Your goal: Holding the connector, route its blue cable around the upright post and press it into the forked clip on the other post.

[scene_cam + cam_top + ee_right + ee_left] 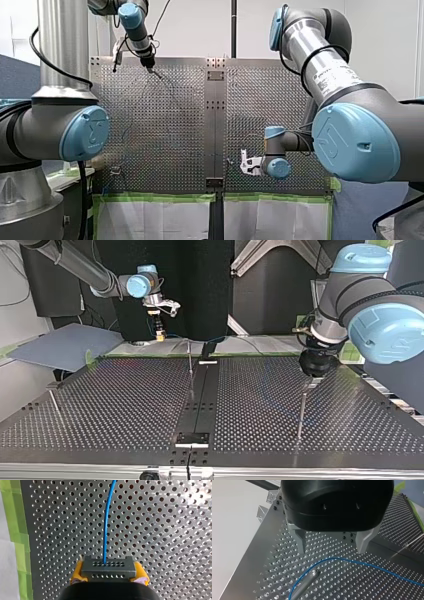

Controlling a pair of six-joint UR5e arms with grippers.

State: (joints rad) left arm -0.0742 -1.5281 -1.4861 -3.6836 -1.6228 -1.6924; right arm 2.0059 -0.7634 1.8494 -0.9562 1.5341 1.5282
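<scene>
Clamping the connector [108,568] between 2 yellow pads [78,572] of my right gripper [109,573], well apart from the upright post [305,583]; trailing its blue cable [106,525] past that post's tip; hovering my left gripper [332,550] just above, fingers spread, empty.

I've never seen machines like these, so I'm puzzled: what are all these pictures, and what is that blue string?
It is a robot with two arms, a left arm and a right arm, working at a metal table full of holes. One picture looks from behind the arms, one faces them from across the table, and two come from cameras on the wrists. The right gripper pinches a small dark connector between yellow pads. The blue string is a cable coming out of it. The left gripper hovers open above the cable, where it curves by a thin metal post. Green tape lines the table's edge.
</scene>
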